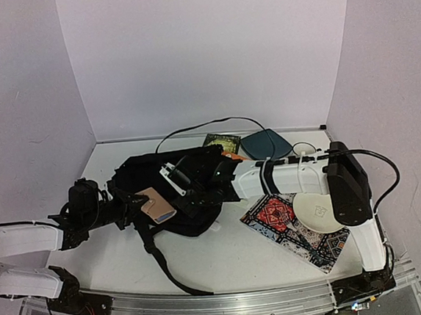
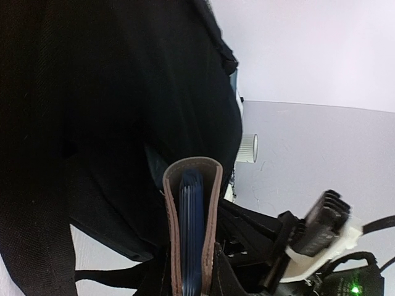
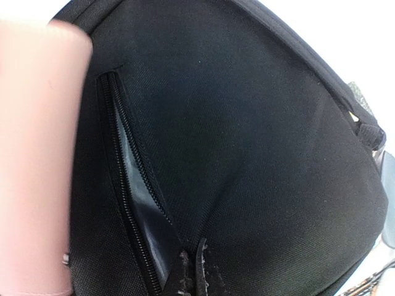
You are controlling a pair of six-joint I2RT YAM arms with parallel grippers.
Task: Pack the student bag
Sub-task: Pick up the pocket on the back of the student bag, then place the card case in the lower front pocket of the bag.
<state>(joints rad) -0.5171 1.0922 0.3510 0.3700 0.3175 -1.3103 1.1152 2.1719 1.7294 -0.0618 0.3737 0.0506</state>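
The student bag, a black fabric backpack, lies in the middle of the table. My left gripper is shut on a tan leather notebook and holds it at the bag's left side. In the left wrist view the notebook stands edge-on with blue pages, against the bag. My right gripper rests on top of the bag. In the right wrist view its fingertips pinch the bag's fabric next to an open zipper slit. The notebook shows blurred at the left.
A teal pouch and a dark green booklet lie behind the bag. A patterned book with a white disc on it lies to the right. A bag strap trails toward the front edge. A black cable loops at the back.
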